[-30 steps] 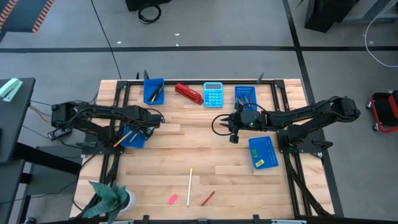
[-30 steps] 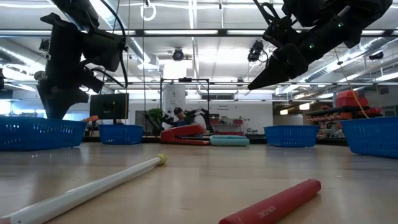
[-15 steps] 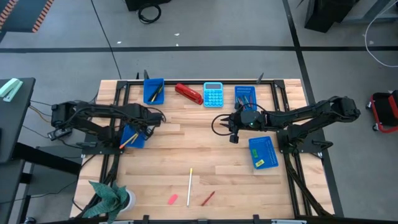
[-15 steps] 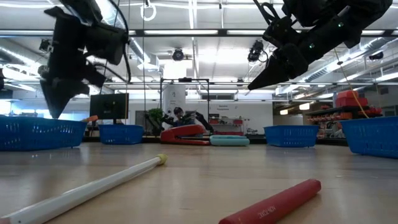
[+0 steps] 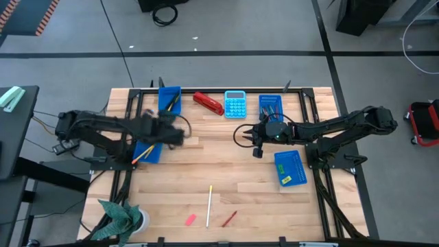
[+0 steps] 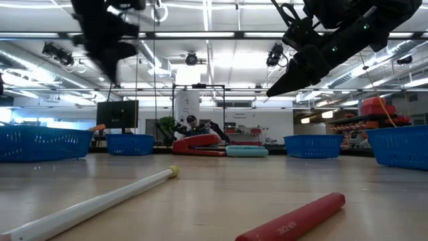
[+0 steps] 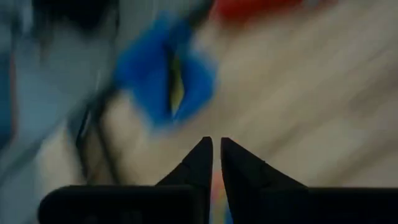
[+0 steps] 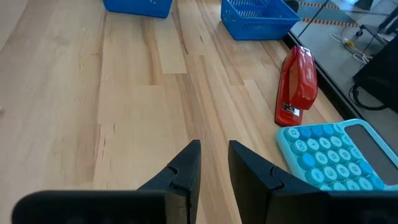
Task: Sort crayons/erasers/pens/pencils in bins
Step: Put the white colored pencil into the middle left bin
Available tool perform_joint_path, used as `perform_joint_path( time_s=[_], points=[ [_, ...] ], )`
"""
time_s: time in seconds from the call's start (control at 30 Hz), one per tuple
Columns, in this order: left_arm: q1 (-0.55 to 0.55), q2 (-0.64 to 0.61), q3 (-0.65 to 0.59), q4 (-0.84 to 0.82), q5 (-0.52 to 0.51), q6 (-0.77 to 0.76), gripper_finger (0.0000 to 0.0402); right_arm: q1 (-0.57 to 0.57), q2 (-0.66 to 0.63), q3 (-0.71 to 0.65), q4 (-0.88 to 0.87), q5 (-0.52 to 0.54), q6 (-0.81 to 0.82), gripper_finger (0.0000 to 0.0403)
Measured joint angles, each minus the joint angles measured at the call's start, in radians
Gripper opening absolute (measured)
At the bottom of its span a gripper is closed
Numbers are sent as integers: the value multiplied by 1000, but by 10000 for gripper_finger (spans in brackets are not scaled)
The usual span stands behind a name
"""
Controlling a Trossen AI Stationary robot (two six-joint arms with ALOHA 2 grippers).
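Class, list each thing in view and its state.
Left gripper: hovering beside the left blue plastic bin.
Right gripper: jaws slightly open, empty, mid-table.
Long white pencil: lying loose.
Short red crayon: lying loose.
Small pink eraser: lying loose.
Red stapler: closed.

Four blue bins [image 5: 290, 169] on the tabletop [image 5: 226, 161]; one red stapler [image 5: 208, 103]; one calculator [image 5: 235, 104]. Loose items at the near edge: one white pencil [image 5: 209, 205], one red crayon [image 5: 229, 218], one pink eraser [image 5: 191, 220]. Two arms, one hand each.
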Motion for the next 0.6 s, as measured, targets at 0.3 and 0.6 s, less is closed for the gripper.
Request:
perform_joint_path(
  time_s=[0.3, 0.6],
  points=[
    [-57, 2, -223, 1168, 134, 624, 17, 0, 0, 0, 39, 0, 94, 87],
    [95, 16, -429, 1791, 579, 728, 14, 64, 0, 0, 47, -110, 156, 88]
  ],
)
